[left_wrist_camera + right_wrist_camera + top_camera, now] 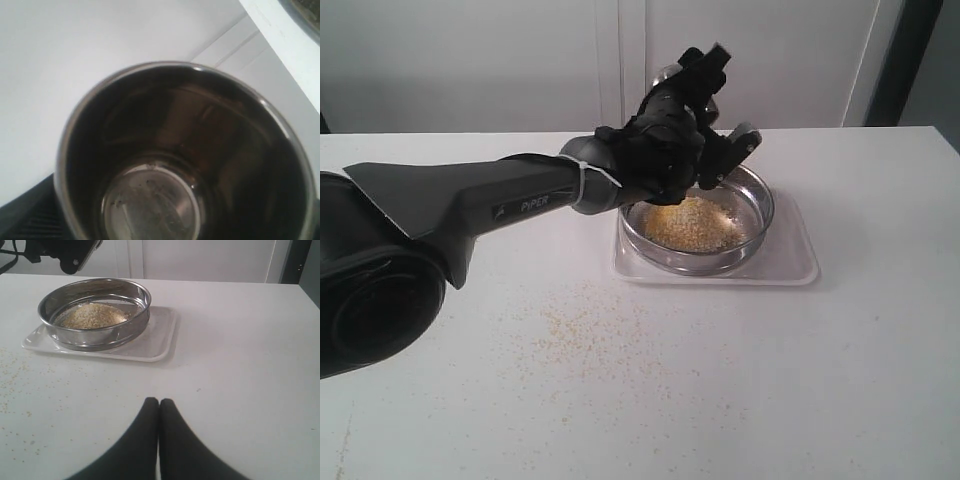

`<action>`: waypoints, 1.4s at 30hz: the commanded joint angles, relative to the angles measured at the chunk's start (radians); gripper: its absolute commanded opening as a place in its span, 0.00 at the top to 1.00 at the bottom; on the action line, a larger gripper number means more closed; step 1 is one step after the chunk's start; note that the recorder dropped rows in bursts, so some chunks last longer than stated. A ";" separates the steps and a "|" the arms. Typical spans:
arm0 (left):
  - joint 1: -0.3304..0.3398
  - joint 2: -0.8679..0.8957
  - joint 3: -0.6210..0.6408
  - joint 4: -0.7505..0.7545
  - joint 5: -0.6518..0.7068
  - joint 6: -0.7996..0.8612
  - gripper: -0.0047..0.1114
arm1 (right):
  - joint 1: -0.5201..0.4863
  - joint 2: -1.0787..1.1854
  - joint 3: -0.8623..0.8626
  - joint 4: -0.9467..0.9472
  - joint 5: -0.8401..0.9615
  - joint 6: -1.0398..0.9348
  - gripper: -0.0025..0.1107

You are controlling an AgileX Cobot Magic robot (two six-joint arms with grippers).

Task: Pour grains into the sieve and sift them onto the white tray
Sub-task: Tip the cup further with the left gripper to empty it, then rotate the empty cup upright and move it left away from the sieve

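Only in left wrist view: steel cup's (210, 140) nearly bare inside, clamped between wide-set left jaws; right jaws pressed together, empty.

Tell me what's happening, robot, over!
Left claw grips empty steel cup over sieve edge. Right claw shut, off to the side. Grains heaped in sieve on white tray; nothing blocking.

The small steel cup (185, 150) looked pretty much empty, just a few dark specks stuck to its bottom. Table (740, 400) was plain white, white paneled wall (470, 60) behind it.
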 commanded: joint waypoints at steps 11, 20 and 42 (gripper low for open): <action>0.004 -0.035 0.022 -0.129 0.017 0.113 0.96 | -0.008 -0.006 0.006 -0.006 -0.002 0.000 0.98; -0.003 -0.068 0.022 -0.232 0.116 -0.025 0.96 | -0.008 -0.006 0.006 -0.006 -0.002 0.000 0.98; 0.014 -0.240 0.045 -1.172 0.140 0.158 0.96 | -0.008 -0.006 0.006 -0.006 -0.002 0.000 0.98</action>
